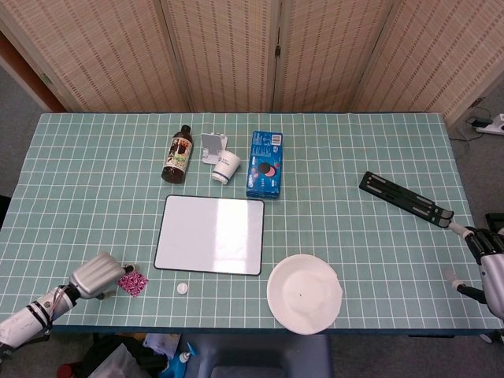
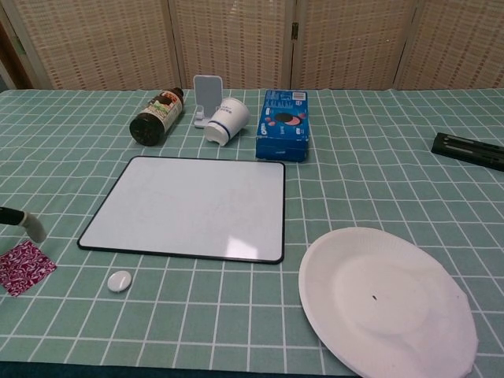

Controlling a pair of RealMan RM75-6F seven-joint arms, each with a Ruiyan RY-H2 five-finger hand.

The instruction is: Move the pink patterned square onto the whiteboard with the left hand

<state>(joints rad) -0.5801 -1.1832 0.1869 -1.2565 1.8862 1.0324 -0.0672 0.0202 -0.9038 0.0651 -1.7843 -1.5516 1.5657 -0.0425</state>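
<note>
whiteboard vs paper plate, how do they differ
The whiteboard is rectangular with a thin black frame; the paper plate is round and unframed. The whiteboard lies flat near the table's middle, while the paper plate sits at the near edge, rim raised around a shallow dish. Both are white and bare.

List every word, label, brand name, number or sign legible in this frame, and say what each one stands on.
None can be read with confidence.
Brown bottle: printed label, text too small to read.
Blue box: white brand lettering and a picture of round biscuits, too blurred to quote.
White cup: blue band and a small mark, unreadable.
Whiteboard: blank.
Pink patterned square: pattern only, no text.
</note>
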